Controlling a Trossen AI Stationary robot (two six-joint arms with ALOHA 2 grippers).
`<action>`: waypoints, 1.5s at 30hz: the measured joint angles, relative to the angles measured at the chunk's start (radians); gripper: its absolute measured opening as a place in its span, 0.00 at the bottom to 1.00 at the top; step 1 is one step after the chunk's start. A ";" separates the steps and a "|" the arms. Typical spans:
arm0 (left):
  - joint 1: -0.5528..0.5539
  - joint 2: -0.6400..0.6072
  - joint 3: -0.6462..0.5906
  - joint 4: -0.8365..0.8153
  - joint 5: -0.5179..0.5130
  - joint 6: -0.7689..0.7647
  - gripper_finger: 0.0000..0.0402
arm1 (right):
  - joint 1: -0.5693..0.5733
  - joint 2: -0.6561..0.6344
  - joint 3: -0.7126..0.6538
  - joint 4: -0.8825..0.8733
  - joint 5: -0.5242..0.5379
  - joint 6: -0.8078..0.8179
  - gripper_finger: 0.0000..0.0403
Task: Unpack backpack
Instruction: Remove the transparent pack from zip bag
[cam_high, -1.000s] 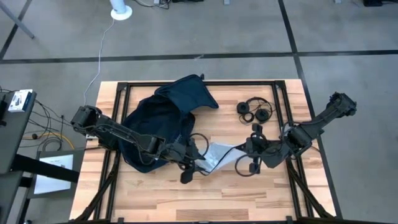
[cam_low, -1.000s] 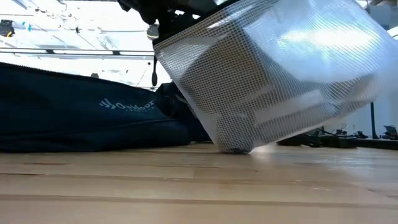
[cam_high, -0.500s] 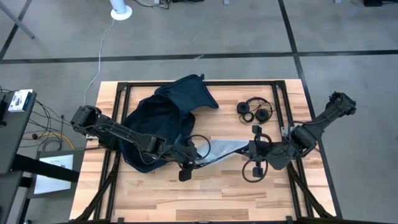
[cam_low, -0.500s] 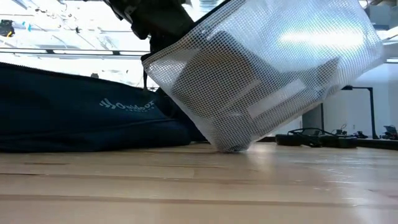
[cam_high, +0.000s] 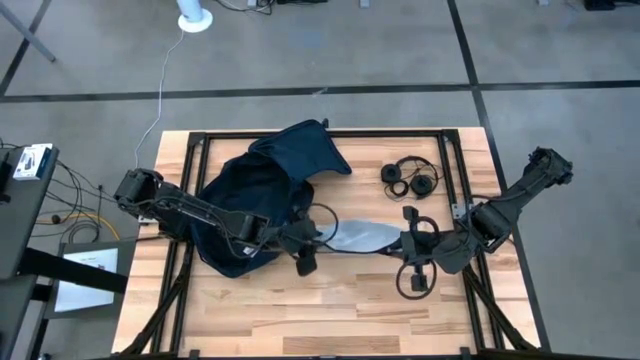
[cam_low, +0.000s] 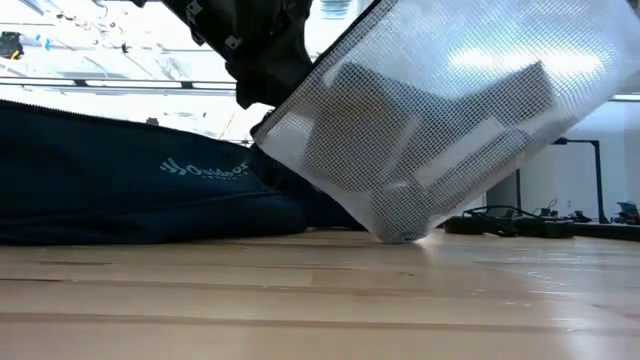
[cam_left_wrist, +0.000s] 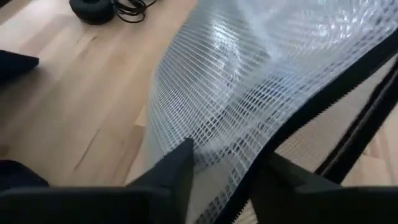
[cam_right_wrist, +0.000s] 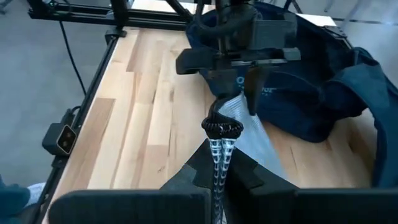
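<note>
Pouch of clear white-mesh plastic stretched between 2 grippers above table centre, 1 corner touching light wooden tabletop in low view. Left gripper at pouch's backpack-side end, fingers straddling pouch edge; cannot tell if clamped. Right gripper clenched on opposite pouch edge. Large soft dark navy fabric backpack lies slumped on left-rear part of table, just behind left gripper. Black headphones right of backpack, apart from it.

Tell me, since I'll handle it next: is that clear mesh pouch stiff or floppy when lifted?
Likely floppy: the mesh pouch sags between both grippers, one corner drooping onto the table. Flat items inside may shift toward that corner.
</note>
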 joint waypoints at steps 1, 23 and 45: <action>0.000 0.000 0.000 0.000 -0.001 0.005 0.17 | 0.000 0.000 0.000 -0.004 -0.001 0.009 0.00; 0.004 -0.084 0.000 -0.123 -0.016 -0.027 0.02 | 0.008 -0.006 0.186 -0.247 -0.074 0.224 0.26; 0.001 -0.159 0.000 -0.104 0.034 -0.067 0.00 | -0.069 0.195 0.226 -0.186 0.018 -0.032 0.26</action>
